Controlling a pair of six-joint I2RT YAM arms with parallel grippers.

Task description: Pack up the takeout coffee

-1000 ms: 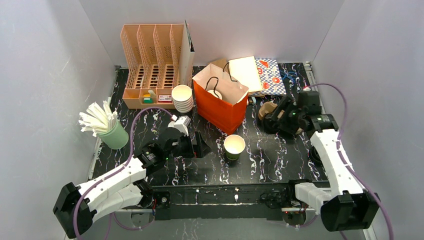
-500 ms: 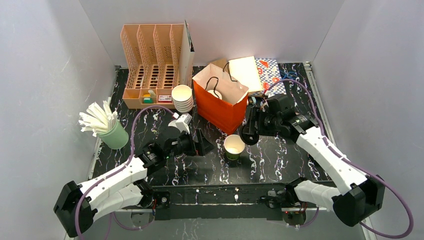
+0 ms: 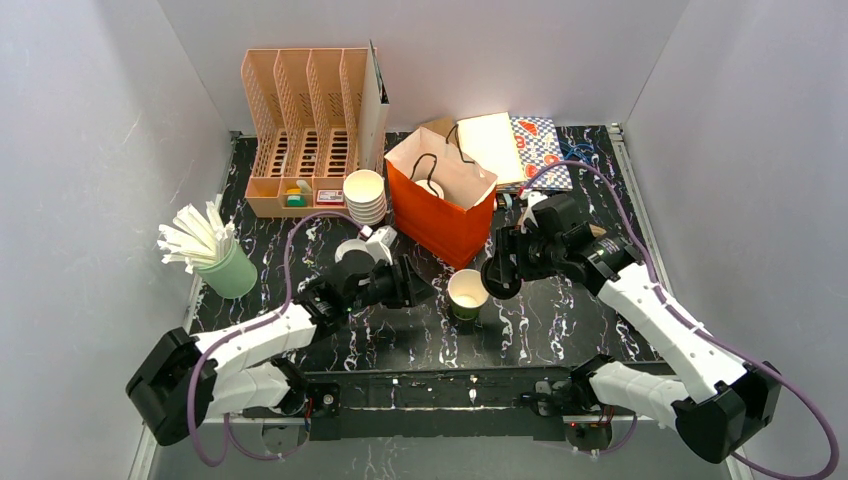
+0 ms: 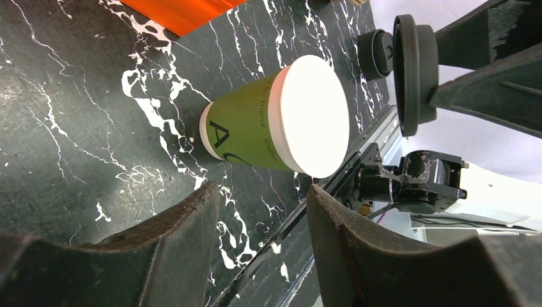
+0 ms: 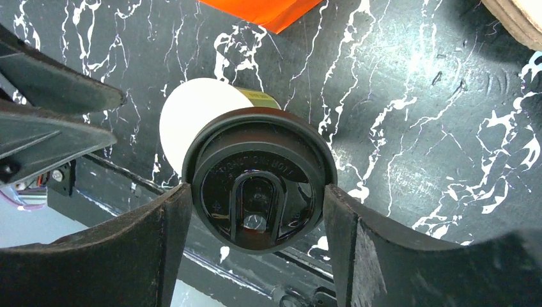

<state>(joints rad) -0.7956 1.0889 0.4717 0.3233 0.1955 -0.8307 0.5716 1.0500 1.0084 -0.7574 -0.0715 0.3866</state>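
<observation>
A dark green paper cup (image 3: 468, 293) stands at the table's middle front, its top open and white, with no lid on it. It also shows in the left wrist view (image 4: 249, 131) and in the right wrist view (image 5: 192, 112). My right gripper (image 3: 497, 270) is shut on a black plastic lid (image 3: 495, 274), held on edge just right of and above the cup's rim. The right wrist view shows that lid (image 5: 259, 179) between both fingers. My left gripper (image 3: 415, 285) is open and empty just left of the cup, jaws (image 4: 262, 192) facing it.
An open orange paper bag (image 3: 440, 205) stands right behind the cup, a white lid (image 3: 430, 188) inside. A stack of white cups (image 3: 365, 197), a peach desk organizer (image 3: 305, 130) and a green holder of straws (image 3: 225, 265) stand to the left. Flat bags (image 3: 520, 145) lie behind.
My right arm has swung left from the back right with the black lid and now holds it beside the cup. My left gripper has moved right, closer to the cup.
</observation>
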